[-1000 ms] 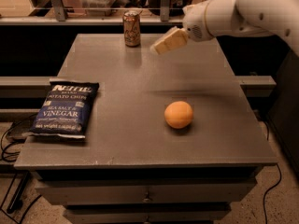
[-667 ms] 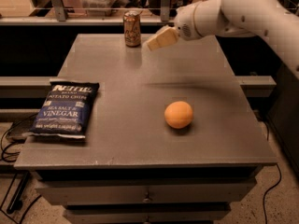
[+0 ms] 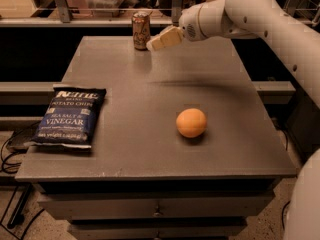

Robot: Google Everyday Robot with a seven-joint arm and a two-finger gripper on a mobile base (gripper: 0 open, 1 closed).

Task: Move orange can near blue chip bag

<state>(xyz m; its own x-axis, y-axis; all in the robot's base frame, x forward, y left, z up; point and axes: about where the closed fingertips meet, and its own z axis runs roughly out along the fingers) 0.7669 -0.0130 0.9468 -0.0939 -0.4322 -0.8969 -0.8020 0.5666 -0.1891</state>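
The orange can stands upright at the far edge of the grey table, left of centre. The blue chip bag lies flat near the table's front left. My gripper reaches in from the right on a white arm, just right of the can and very close to it, a little above the table. I cannot make out whether it touches the can.
A round orange fruit sits on the table right of centre. A shelf or counter with dark items runs behind the table. Cables lie on the floor at the lower left.
My gripper and arm have moved left toward the can. The can, bag and fruit have not moved.
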